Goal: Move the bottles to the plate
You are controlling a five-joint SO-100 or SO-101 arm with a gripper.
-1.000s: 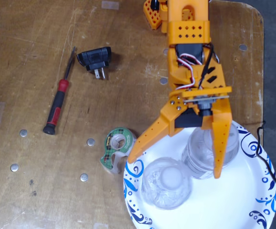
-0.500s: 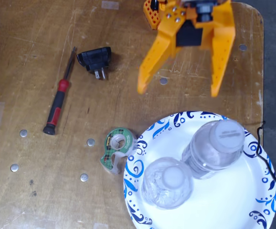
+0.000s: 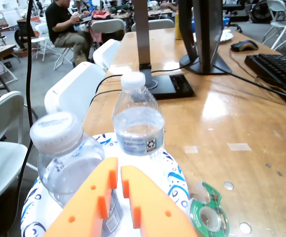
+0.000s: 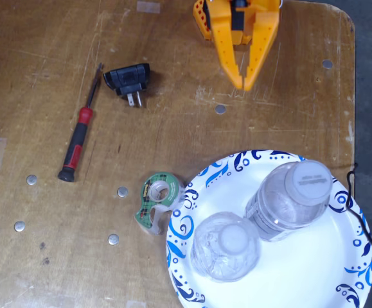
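Observation:
Two clear bottles stand upright on the white, blue-patterned plate [image 4: 320, 269] at the lower right of the fixed view. The wide-capped bottle [image 4: 293, 197] is toward the right, the small-capped crinkled bottle [image 4: 225, 246] to its lower left. In the wrist view the wide-capped bottle [image 3: 66, 160] is at left, the small-capped bottle [image 3: 138, 122] behind it, and the plate [image 3: 175, 182] lies under both. My orange gripper [image 4: 243, 83] is shut and empty at the top of the table, well clear of the plate. Its fingertips [image 3: 117, 178] nearly touch in the wrist view.
A green tape dispenser [image 4: 157, 200] lies against the plate's left rim. A black plug adapter [image 4: 129, 80] and a red-handled screwdriver [image 4: 79, 135] lie at upper left. The table's edge runs along the right. Monitors and a keyboard [image 3: 276, 69] stand farther off in the wrist view.
The gripper let go of the wide-capped bottle, pulled back from the plate toward the table's top edge, and its fingers went from wide open to shut. Both bottles stayed standing on the plate.

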